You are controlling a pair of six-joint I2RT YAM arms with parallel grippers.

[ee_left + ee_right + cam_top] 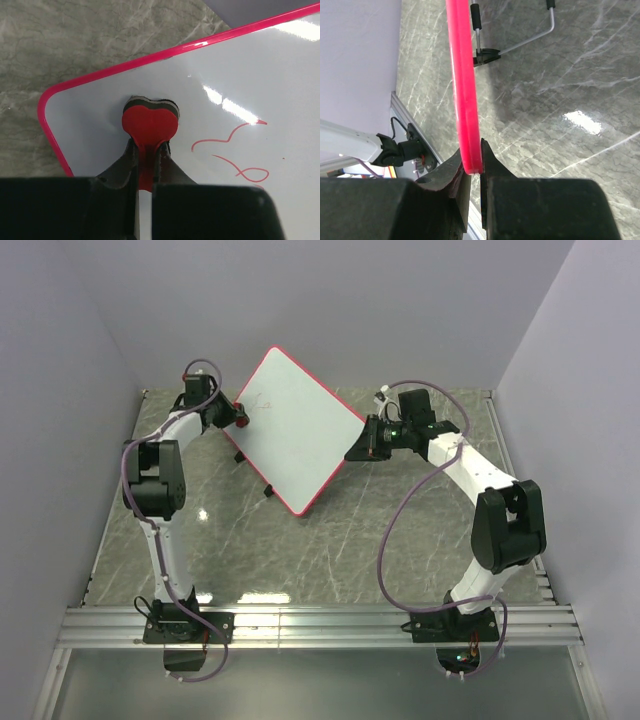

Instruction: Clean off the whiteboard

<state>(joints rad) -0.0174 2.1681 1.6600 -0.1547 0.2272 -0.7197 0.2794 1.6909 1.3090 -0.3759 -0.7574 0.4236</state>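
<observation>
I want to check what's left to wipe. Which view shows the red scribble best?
Left wrist: the scribble is close and sharp on the whiteboard. Top external shows the scribble only faintly; right wrist sees the whiteboard edge-on, no scribble.

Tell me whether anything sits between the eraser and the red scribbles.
Nothing visible does. The heart-shaped eraser in the left gripper rests on the whiteboard, and only bare board separates it from the red scribbles.

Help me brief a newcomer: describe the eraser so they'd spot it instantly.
Find the pink-framed whiteboard tilted above the grey marbled table. Near its left corner, the left pincer holds the eraser on the white face: a solid red heart with dark backing, unlike the thin red scribbles beside it.
</observation>
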